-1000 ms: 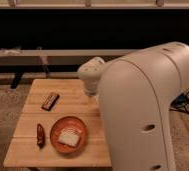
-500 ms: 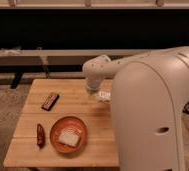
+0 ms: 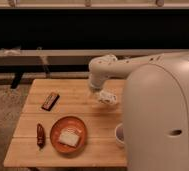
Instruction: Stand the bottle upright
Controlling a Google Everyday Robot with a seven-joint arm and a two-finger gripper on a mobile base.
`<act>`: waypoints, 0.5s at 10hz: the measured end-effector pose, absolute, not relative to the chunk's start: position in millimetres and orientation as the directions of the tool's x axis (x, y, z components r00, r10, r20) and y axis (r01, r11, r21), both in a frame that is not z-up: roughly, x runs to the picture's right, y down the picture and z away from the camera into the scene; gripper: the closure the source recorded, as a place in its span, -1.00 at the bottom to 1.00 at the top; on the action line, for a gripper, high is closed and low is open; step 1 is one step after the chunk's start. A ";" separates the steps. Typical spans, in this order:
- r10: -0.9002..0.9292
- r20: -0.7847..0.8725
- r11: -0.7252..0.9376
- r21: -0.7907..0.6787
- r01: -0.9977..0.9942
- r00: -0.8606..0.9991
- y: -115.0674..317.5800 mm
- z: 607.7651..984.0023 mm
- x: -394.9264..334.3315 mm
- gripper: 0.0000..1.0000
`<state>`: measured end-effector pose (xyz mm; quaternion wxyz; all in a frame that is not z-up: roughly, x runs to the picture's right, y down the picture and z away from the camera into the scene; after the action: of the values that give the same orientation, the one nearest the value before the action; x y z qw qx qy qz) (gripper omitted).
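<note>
1 high view over arm (image 3: pixel 163 125), facing table (image 3: pixel 33 150); gripper (image 3: pixel 106 96) mid-frame.

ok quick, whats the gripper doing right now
gripper: shut, low over the right part of the wooden table, behind the white cup; whether it grips anything cannot be told

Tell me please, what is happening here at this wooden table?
A white robot arm reaches over the wooden table, its claw shut and low over the right side. Whether it holds the small bottle, I cannot tell. A snack bar, a dark brown stick, an orange plate and a white cup lie apart from the claw.
</note>
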<state>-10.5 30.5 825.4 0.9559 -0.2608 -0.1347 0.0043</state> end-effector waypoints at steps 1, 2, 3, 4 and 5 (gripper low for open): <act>0.097 0.270 0.864 -0.500 0.054 0.958 26.2 823.8 -7.3 1.00; 0.105 0.283 0.863 -0.502 0.054 0.953 22.7 821.6 -6.2 1.00; 0.114 0.313 0.861 -0.505 0.064 0.943 16.9 816.8 -3.8 1.00; 0.120 0.351 0.859 -0.506 0.080 0.928 11.3 811.1 -1.8 1.00; 0.125 0.384 0.859 -0.503 0.094 0.915 6.1 805.2 1.4 1.00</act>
<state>1.4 6.1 805.2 0.9418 -0.2654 -0.2063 0.0082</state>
